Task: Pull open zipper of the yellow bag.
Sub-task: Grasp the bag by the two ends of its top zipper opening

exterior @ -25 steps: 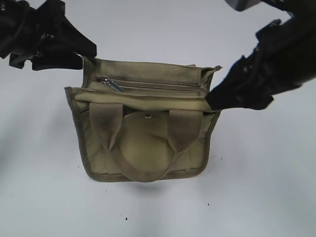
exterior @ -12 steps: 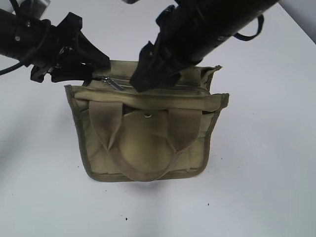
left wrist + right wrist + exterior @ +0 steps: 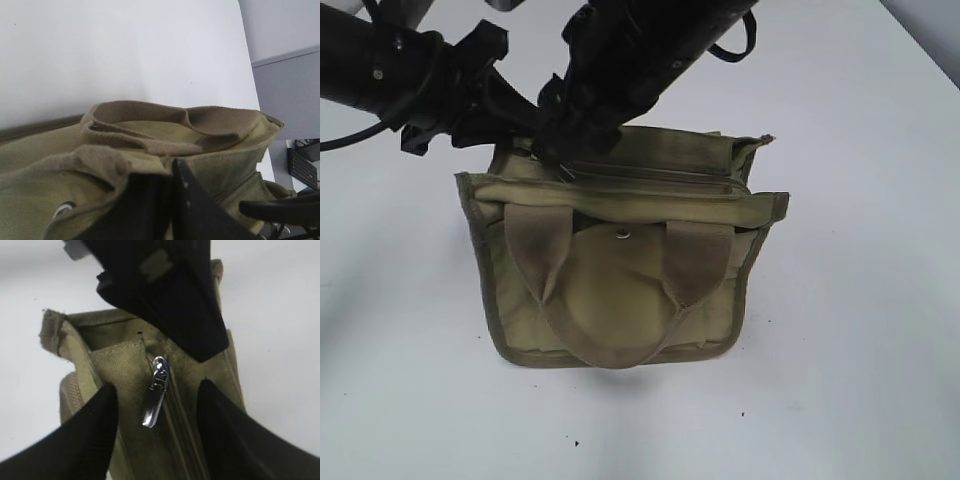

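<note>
The right hand (image 3: 157,405) is held open astride the zipper (image 3: 172,410) pull, unclosed. The left hand (image 3: 167,200) is pinched onto the yellow bag (image 3: 620,260) corner on the worktop (image 3: 860,350). A misjudged closure could miss the small tab; a weak corner grip could let the bag drag.

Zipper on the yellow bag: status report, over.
Left gripper clamped on the yellow bag at its rim. Right gripper open, straddling the pull tab, not gripping. Zipper closed. Nothing in the way.
</note>
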Available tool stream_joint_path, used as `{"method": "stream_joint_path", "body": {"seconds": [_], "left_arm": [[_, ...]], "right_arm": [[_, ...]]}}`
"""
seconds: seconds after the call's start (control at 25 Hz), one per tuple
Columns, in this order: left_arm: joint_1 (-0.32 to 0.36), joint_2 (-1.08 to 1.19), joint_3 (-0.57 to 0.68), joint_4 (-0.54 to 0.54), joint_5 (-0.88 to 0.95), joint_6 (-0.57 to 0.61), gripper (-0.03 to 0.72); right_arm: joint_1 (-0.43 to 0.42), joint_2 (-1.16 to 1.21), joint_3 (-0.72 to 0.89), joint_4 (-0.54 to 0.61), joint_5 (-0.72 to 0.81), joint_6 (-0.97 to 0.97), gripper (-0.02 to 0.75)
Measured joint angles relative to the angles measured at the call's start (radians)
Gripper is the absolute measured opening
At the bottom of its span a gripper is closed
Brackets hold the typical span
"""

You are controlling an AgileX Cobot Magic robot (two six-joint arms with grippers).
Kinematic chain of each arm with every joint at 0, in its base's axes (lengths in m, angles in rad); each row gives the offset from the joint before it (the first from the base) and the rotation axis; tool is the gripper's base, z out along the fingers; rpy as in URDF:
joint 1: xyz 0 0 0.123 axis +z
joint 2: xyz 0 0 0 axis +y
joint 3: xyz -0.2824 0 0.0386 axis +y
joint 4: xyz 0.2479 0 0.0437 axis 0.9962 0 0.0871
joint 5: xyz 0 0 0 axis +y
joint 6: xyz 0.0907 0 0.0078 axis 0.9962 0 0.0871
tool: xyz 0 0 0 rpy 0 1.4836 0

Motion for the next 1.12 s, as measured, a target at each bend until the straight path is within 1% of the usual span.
{"method": "stream_joint_path", "body": {"seconds": [0.12, 0.28, 0.36, 0.56, 0.72, 0.76, 0.8, 0.96, 1.0, 1.12], "left_arm": [[0.0, 0.002, -0.025, 0.012, 0.03, 0.002, 0.032], [-0.002, 0.005, -0.049, 0.017, 0.044, 0.002, 0.032], [-0.002, 0.005, -0.049, 0.017, 0.044, 0.002, 0.031], [-0.002, 0.006, -0.049, 0.017, 0.046, 0.002, 0.031], [-0.002, 0.006, -0.049, 0.021, 0.049, 0.002, 0.031], [-0.002, 0.006, -0.049, 0.022, 0.051, 0.002, 0.031], [-0.002, 0.006, -0.049, 0.022, 0.052, 0.002, 0.031], [-0.002, 0.006, -0.049, 0.022, 0.055, 0.003, 0.031], [-0.002, 0.006, -0.049, 0.022, 0.055, 0.003, 0.031], [-0.002, 0.006, -0.049, 0.022, 0.059, 0.004, 0.031]], "right_arm": [[0.001, 0.007, -0.003, -0.008, 0.0, -0.007, 0.393], [0.001, 0.007, -0.004, -0.034, 0.0, -0.009, 0.32], [0.001, 0.009, -0.004, -0.041, 0.001, -0.01, 0.302], [0.001, 0.04, -0.006, -0.042, 0.039, -0.011, 0.295], [0.001, 0.061, -0.007, -0.047, 0.04, -0.011, 0.283], [0.001, 0.065, -0.007, -0.054, 0.04, -0.008, 0.266], [0.001, 0.068, -0.01, -0.064, 0.04, 0.001, 0.232], [0.001, 0.075, -0.011, -0.09, 0.042, 0.025, 0.045], [0.001, 0.075, -0.011, -0.089, 0.045, 0.028, 0.013], [0.001, 0.076, -0.011, -0.088, 0.056, 0.029, 0.002]]}}
